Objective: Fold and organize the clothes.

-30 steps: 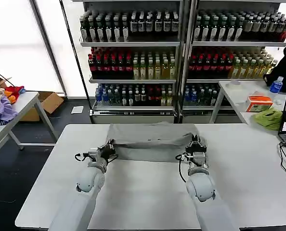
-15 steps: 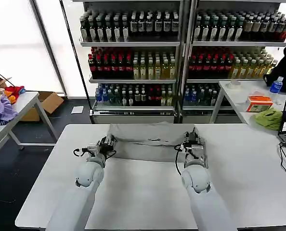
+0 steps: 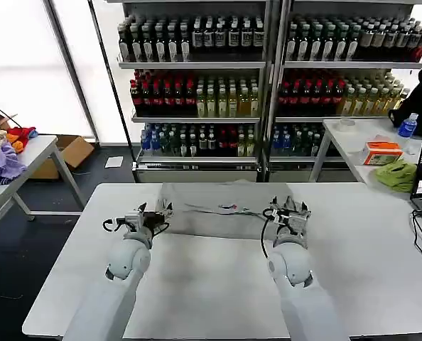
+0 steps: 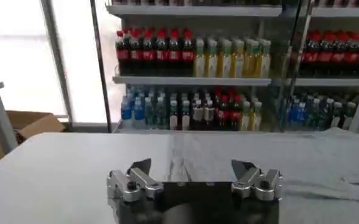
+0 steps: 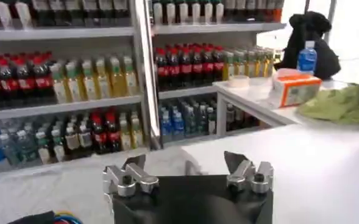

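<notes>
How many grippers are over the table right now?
2. The left gripper sits at the grey shirt's left edge, the right gripper at its right edge, both with fingers open.

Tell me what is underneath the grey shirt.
The grey shirt lies flat on the white table, which shows bare to its left, right and front. Whether anything lies between the cloth and the tabletop cannot be seen, but no bulge shows.

Right tool (image 5: 188, 165) open, bottle shelves (image 5: 75, 73) behind, lime-green cloth (image 5: 344, 102) nearby
</notes>
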`<state>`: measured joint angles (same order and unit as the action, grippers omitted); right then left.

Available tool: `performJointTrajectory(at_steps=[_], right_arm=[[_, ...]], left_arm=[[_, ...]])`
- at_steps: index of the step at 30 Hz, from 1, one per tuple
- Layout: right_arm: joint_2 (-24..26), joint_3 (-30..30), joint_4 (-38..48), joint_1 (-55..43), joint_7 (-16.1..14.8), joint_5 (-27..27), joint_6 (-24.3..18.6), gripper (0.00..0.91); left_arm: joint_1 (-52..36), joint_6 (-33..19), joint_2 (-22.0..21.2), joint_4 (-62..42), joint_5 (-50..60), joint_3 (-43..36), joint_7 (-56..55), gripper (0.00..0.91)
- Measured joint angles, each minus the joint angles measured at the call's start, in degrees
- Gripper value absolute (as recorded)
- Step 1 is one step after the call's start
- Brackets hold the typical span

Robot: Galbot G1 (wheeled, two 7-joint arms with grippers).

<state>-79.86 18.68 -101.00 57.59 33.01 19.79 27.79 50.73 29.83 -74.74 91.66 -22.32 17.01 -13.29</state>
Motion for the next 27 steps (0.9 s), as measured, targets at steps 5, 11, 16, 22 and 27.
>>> performJointTrajectory(at_steps=[5, 11, 16, 22, 27], right_arm=[[2.1, 0.8, -1.9, 3.6, 0.2, 0.8, 0.8, 0.907], [3.1, 0.6, -2.9, 5.5, 0.4, 1.3, 1.9, 0.907], [3.3, 0.4, -2.9, 6.4, 0.7, 1.6, 2.8, 0.897], [3.6, 0.6, -2.1, 6.9, 0.5, 2.2, 3.0, 0.826], [3.2, 0.7, -0.8, 6.8, 0.0, 2.2, 2.9, 0.000]], left_arm=[[1.8, 0.2, -0.1, 0.4, 0.8, 0.3, 0.0, 0.907], [2.3, 0.1, 0.1, -0.2, 1.8, 0.8, -0.2, 0.907], [2.2, 0.0, 0.2, -1.4, 2.4, 1.0, -0.2, 0.907], [2.6, -0.1, 0.2, -2.7, 3.2, 1.0, -0.1, 0.907], [2.4, -0.1, 0.3, -3.9, 3.8, 0.7, 0.0, 0.131]])
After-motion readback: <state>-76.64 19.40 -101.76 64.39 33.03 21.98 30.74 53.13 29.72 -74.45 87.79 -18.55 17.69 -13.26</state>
